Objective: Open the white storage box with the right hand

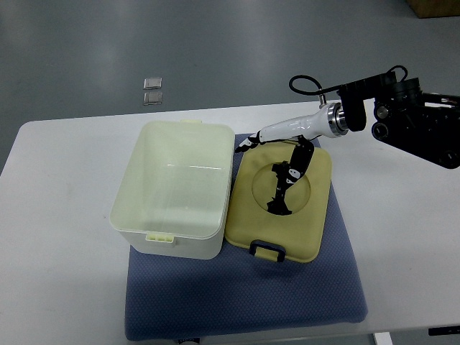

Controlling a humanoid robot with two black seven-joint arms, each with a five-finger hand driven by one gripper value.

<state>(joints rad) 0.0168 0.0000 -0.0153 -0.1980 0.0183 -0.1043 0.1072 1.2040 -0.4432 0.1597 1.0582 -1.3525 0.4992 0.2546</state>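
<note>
The right hand (pixel 277 167) has its black fingers (pixel 282 192) spread and extended downward over the round recess of the lid (pixel 280 208); they grasp nothing. Whether the fingertips touch the lid surface cannot be determined. One fingertip (pixel 243 146) points left, toward the far right corner of the white storage box (pixel 176 188). The white forearm shell and black arm linkage run from the hand up and right to the right edge of the view.

The lid lies flat, inner face up, just right of the box and touching its right wall. A dark handle (pixel 267 251) sits at the lid's near edge. The box stands open, interior bare, with a latch tab (pixel 159 237) on its near wall.

Box and lid rest on a blue mat (pixel 244 302) on the white table (pixel 57 215). Two small grey squares (pixel 153 91) lie on the floor beyond the table's far edge.
</note>
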